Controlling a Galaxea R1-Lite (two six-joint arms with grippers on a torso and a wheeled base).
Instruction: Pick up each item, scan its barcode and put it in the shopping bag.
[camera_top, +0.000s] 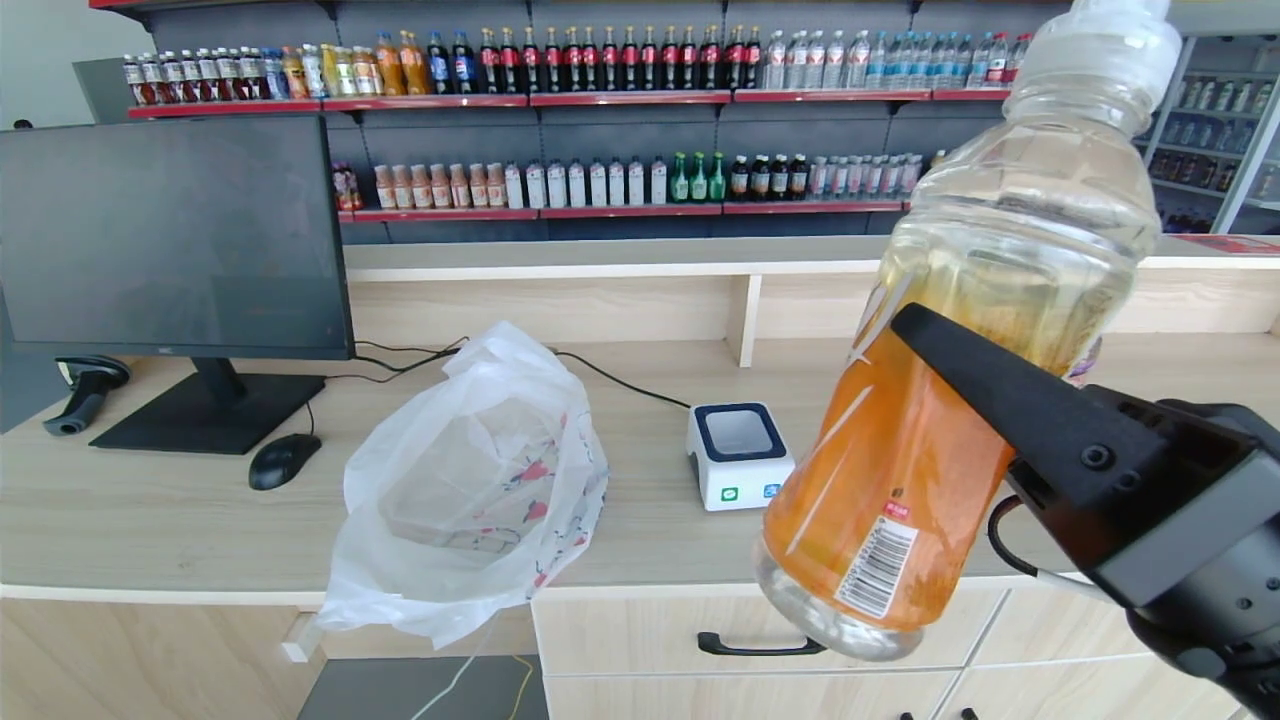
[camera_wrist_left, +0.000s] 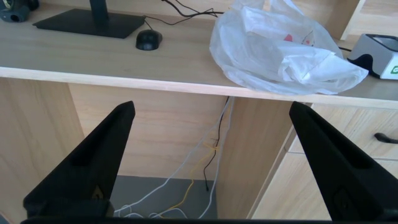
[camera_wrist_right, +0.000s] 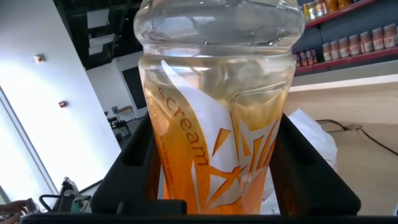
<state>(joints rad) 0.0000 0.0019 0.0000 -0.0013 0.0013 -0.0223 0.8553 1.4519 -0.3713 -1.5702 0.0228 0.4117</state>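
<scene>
Over the table's front right edge: I have the bottle (camera_top: 1010, 230) lifted off the table (camera_top: 120, 510). In the head view it stands to the right of the scanner block (camera_top: 738, 455).
Right claw: the right claw (camera_top: 960, 370) is clamped on the bottle's middle, with one black finger (camera_top: 1000, 400) lying across the side that faces me.
Bottle: clear plastic, with an orange sleeve around the lower part. It is tilted, neck up toward the far right and base down toward the table's front edge.
Barcode: the barcode (camera_top: 878, 565) sits on a white label near the base and faces the head camera.
Right wrist view: the bottle (camera_wrist_right: 217, 93) stands between the two fingers of the right claw (camera_wrist_right: 217, 180), and both press its sides.
Left claw: the left claw (camera_wrist_left: 212, 111) is in front of the table's front edge with its fingers spread wide and nothing between them. Loose cables (camera_wrist_left: 211, 155) hang behind it.
Shopping bag: the shopping bag (camera_top: 470, 490) is white plastic with a red print. It sits crumpled at the middle of the front edge, and its lower folds hang over that edge.
Scanner block: white with a dark window on top, just right of the bag and apart from it.
Left end of table: the monitor (camera_top: 175, 235), the mouse (camera_top: 283, 460) and a handheld scanner (camera_top: 85, 390) near the left edge.
Behind the table: shelves (camera_top: 620, 100) lined with drinks.
</scene>
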